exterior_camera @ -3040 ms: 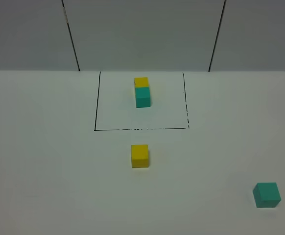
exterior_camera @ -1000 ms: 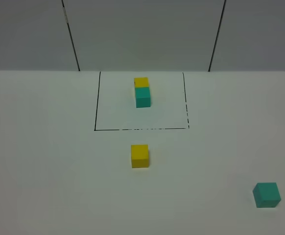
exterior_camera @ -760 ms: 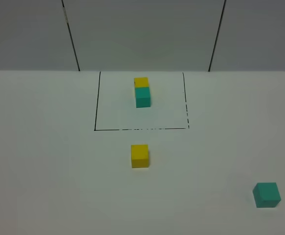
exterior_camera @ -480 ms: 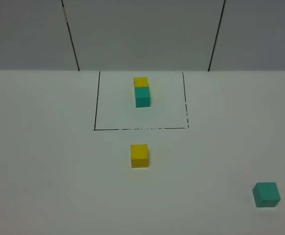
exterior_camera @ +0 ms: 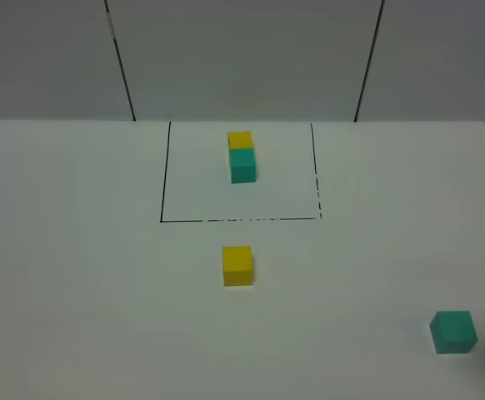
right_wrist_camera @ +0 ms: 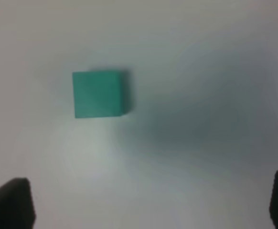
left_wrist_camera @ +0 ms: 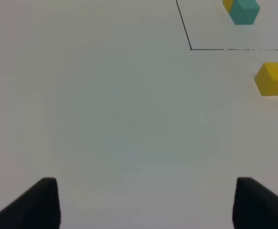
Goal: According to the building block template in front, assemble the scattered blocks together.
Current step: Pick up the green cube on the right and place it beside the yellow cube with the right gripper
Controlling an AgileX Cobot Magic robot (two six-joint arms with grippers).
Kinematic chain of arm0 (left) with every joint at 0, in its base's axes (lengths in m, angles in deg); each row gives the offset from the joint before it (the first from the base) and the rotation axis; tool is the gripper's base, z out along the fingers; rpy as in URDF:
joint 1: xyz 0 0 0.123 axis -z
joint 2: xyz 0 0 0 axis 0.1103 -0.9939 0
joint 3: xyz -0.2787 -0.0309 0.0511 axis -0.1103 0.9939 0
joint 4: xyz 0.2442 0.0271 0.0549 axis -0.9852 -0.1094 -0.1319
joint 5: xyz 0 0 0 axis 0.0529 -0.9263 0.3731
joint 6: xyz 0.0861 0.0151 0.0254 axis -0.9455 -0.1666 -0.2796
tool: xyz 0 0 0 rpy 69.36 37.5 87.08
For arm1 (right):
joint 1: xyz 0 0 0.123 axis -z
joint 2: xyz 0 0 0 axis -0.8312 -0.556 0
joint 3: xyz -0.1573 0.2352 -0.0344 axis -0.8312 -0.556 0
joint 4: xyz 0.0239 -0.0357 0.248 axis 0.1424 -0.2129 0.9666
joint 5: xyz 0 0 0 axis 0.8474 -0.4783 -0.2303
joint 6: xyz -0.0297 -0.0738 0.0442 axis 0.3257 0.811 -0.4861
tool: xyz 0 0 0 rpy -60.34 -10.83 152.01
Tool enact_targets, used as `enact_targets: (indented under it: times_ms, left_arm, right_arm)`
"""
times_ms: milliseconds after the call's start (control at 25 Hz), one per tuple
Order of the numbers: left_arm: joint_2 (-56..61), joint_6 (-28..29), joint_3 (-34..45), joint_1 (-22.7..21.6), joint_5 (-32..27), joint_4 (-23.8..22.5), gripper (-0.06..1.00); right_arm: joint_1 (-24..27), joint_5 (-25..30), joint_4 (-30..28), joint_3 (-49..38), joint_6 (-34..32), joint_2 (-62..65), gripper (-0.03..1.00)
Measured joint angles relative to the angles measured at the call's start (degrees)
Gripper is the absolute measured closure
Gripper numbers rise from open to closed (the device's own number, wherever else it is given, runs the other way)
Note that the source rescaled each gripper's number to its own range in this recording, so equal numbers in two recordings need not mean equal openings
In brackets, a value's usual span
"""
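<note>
On the white table (exterior_camera: 76,292), the building block template (exterior_camera: 242,157) stands inside its black-line rectangle (exterior_camera: 166,218), yellow joined to teal-green.

Item 1: the loose yellow cube (exterior_camera: 237,266) sits just outside the rectangle's near line, on the robot's side of the template and almost in line with it.

Item 2: the loose teal-green cube (exterior_camera: 453,332) lies well apart from the template, nearer the robot and far toward the right arm's side.

Handling, as judged: both cubes look small, rigid and light, with matte flat faces. A pinch on two opposite side faces at mid-height should hold. The main risk is a cube skidding if one finger touches it first.

Right gripper (right_wrist_camera: 148,200): its fingers (right_wrist_camera: 10,205) are spread wide with nothing between them. The teal-green cube lies ahead of the tips, untouched and nearer one finger than the other, so centring is needed before closing.

Left gripper (left_wrist_camera: 146,202): its fingers are also spread wide and hold nothing. The yellow cube is well ahead and off to one side, outside the finger line.
</note>
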Motion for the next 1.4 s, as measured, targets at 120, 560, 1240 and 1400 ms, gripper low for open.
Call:
enact_targets:
  times_ms: [120,560,1240,1400]
  left_arm:
    - [0.0,0.0,0.0,0.0,0.0,0.0,0.3]
    - [0.0,0.0,0.0,0.0,0.0,0.0,0.3]
    - [0.0,0.0,0.0,0.0,0.0,0.0,0.3]
    - [0.0,0.0,0.0,0.0,0.0,0.0,0.3]
  right_arm:
    - [-2.2,-3.3,1.3,1.1,1.1,-8.1,-0.03]
    - [-11.2,-13.3,-2.0,1.7,-4.3,-23.4,-0.03]
    - [-11.2,-20.1,-3.4,1.7,-7.8,-33.2,-0.03]
    - [-11.2,-21.3,-3.4,1.8,-7.9,-35.2,-0.03]
